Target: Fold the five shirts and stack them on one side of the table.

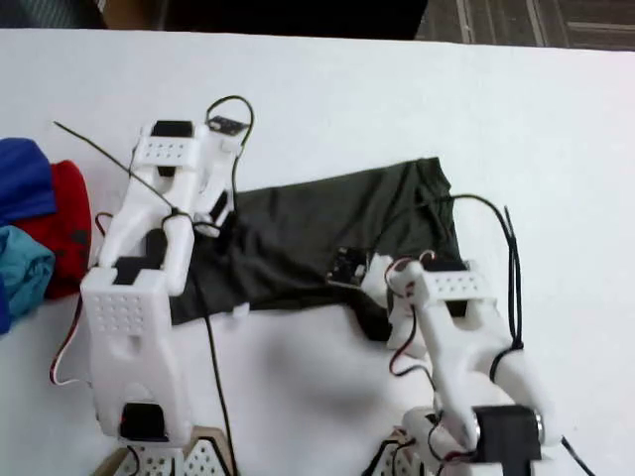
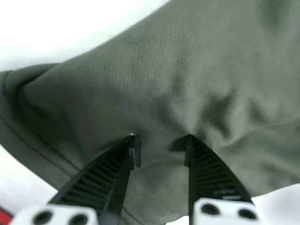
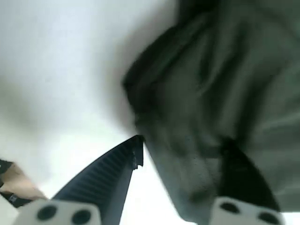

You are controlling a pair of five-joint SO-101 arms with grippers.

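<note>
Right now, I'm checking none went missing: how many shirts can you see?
4. The dark green shirt lies spread in the middle of the table; the blue shirt, red shirt and teal shirt bunch together at its edge. A fifth may be hidden.

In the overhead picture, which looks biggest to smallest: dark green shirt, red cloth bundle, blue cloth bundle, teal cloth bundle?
Largest: dark green shirt.
Next: red cloth bundle.
Unranked: blue cloth bundle and teal cloth bundle look alike, both cut off at the picture's edge.
</note>
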